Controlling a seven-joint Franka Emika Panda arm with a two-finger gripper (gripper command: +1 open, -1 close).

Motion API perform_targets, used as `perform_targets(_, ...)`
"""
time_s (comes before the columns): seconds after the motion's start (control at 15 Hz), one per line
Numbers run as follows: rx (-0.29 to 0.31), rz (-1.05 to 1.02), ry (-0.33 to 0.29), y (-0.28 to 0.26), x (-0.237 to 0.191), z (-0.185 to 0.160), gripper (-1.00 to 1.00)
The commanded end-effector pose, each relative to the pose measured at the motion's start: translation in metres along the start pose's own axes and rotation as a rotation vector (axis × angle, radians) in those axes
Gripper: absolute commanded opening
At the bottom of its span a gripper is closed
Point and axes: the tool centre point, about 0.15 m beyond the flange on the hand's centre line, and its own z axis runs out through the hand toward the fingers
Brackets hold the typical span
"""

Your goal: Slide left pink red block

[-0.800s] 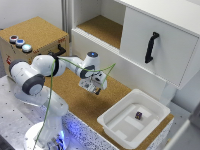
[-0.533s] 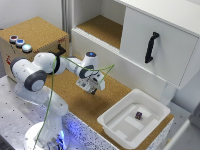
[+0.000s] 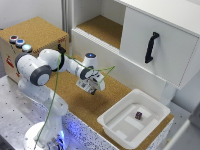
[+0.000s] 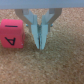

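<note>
Gripper: the gripper (image 4: 41, 46) stood low over the cork-topped bench (image 3: 75, 102) with its two fingers drawn together — nothing was held between them, and the tips seemed to rest at or just above the surface.

Pink red block: the pink red block (image 4: 12, 34) sat just beside the gripper, on the cork, apart from the fingers by a narrow strip of bare bench. Its facing side carried a dark mark, so it was not quite plain.

Step in hand, as I judged it: the closed fingers looked set to act as a pusher, placed alongside the block before a sideways sweep.

What could go wrong: if the tips rode too high they might skim over the block's top edge rather than shove it; an off-centre contact could spin the block instead of sliding it; the rough cork could make it catch and tip.

Nearby things: a white tray (image 3: 112, 122) lay well apart from the gripper, with a small dark cube (image 3: 138, 115) inside — not the task's thing. A cabinet (image 3: 165, 45) with a black handle (image 3: 151, 46) stood beyond.

Hard to make out: in the exterior view the block was hidden behind the gripper, too small to find. Whether the fingertips actually touched the cork I could not tell — the wrist view was blurred.
</note>
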Motion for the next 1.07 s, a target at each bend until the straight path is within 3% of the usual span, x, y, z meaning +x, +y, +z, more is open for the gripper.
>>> perform_targets(0.0, 0.016, 0.004, -0.018, -0.038, 0.015, -0.003, -1.0)
perform_targets(0.33, 0.029, -0.032, -0.004, -0.067, 0.025, -0.005, -1.0)
perform_targets(0.67, 0.073, -0.037, -0.06, -0.091, 0.028, 0.001, -1.0)
perform_targets(1.0, 0.108, -0.071, -0.071, -0.116, 0.033, -0.004, -1.0)
